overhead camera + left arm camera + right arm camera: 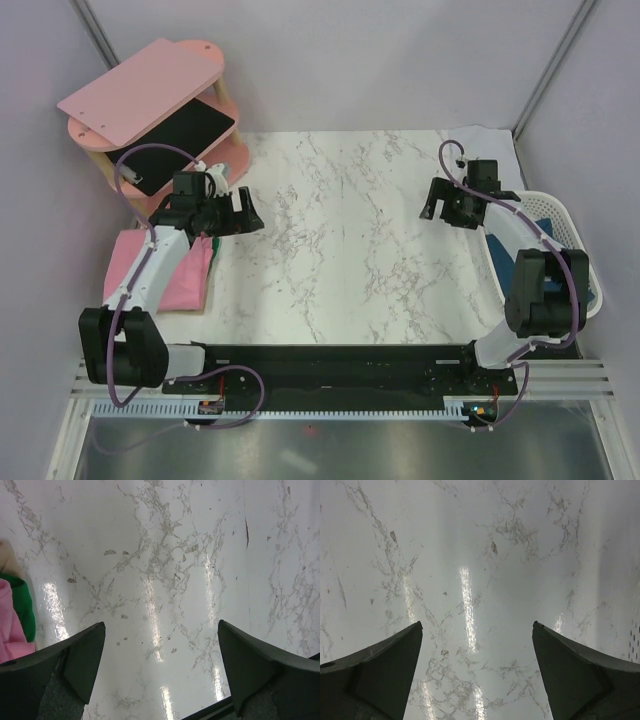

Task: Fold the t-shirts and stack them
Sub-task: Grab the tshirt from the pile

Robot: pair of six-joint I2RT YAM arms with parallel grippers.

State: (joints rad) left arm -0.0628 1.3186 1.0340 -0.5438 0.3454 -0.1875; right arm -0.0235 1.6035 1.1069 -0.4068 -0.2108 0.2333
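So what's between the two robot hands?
Only bare marble table between the left gripper and the right gripper, with nothing lying there. The top view shows it best.

**marble_fan:** where's the pink t-shirt (185, 285) sitting?

**yam_watcher:** left edge of the tabletop (350, 260). It's lying flat in a rough rectangle and looks folded, tbh. Part of it is hidden in the top view, and a pink corner pokes into the left wrist view too (9, 630).

**marble_fan:** and the other one?

**yam_watcher:** the dark teal-blue t-shirt (546, 226) is down inside the white basket (545, 196) at the right edge. Only bits of it show, so I can't tell if it's folded or bunched.
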